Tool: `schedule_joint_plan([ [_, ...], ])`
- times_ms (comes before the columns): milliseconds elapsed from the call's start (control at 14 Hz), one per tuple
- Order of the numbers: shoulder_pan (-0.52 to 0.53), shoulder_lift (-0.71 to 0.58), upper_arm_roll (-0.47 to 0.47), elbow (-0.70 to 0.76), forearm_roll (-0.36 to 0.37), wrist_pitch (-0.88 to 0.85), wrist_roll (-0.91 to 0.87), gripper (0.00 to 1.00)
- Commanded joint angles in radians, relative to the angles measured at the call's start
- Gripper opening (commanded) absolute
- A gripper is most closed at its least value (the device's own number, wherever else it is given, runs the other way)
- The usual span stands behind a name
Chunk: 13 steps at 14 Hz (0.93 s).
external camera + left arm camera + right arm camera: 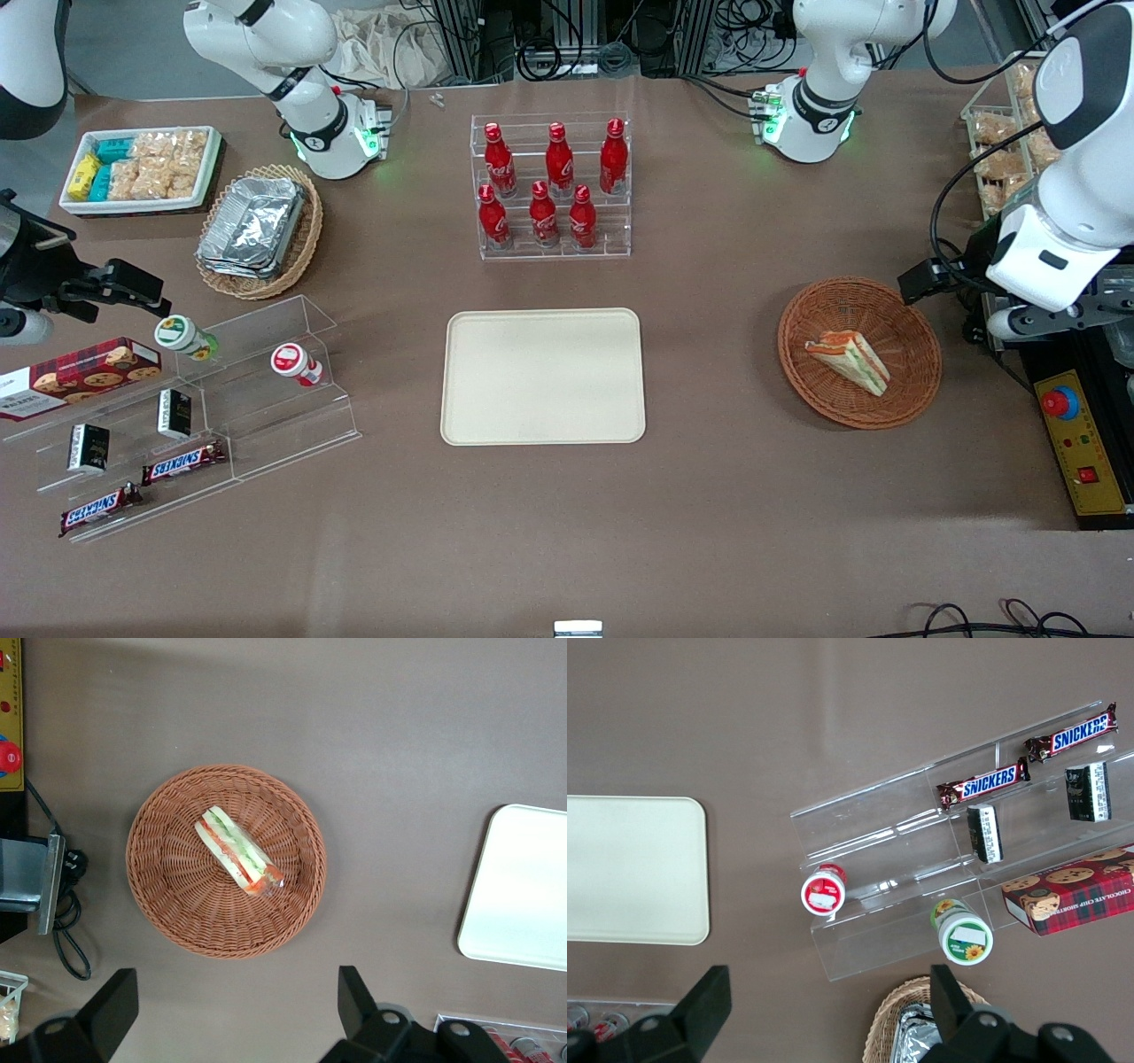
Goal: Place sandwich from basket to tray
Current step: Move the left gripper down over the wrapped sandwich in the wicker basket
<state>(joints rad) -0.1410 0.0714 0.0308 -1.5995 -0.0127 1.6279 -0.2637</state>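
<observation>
step: reach | black two-finger gripper (235, 1010) wide open, empty, above round reddish-brown wicker basket (159, 895) | we should descend straddling triangular white-bread sandwich (237, 850) across its flat faces, then carry to cream rectangular tray (523, 895)

6 cola bottles (549, 186), 2 Snickers bars (182, 462), 1 sandwich (849, 360)

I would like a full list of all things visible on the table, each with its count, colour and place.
Triangular white-bread sandwich: one, orange and green filling, in the round basket.
Round reddish-brown wicker basket: one, toward the working arm's end.
Flat cream rectangular tray: one, mid-table.
Cola bottles: six, red, in a clear rack above the tray.
Pale wicker basket of foil trays: one, toward the parked arm's end.
White box of snack packets: one, beside it.
Clear stepped shelf: one, holding two Snickers bars, a cookie box, small cups and packets.
End effector: left arm's, black fingers open, above the reddish-brown basket's edge.
</observation>
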Motion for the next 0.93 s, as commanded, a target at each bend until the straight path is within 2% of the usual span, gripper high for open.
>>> schedule_joint_plan([
  [0,-0.015,0.002,0.015,0.018,-0.012,-0.057,0.011,1.00],
  [214,-0.009,0.037,0.020,0.023,-0.016,-0.059,-0.006,1.00],
  [500,-0.006,0.145,0.021,0.012,-0.032,-0.043,-0.317,1.00],
  [714,0.021,0.180,0.023,-0.107,-0.035,0.086,-0.395,1.00],
  [857,0.037,0.197,0.021,-0.213,-0.046,0.217,-0.542,1.00],
])
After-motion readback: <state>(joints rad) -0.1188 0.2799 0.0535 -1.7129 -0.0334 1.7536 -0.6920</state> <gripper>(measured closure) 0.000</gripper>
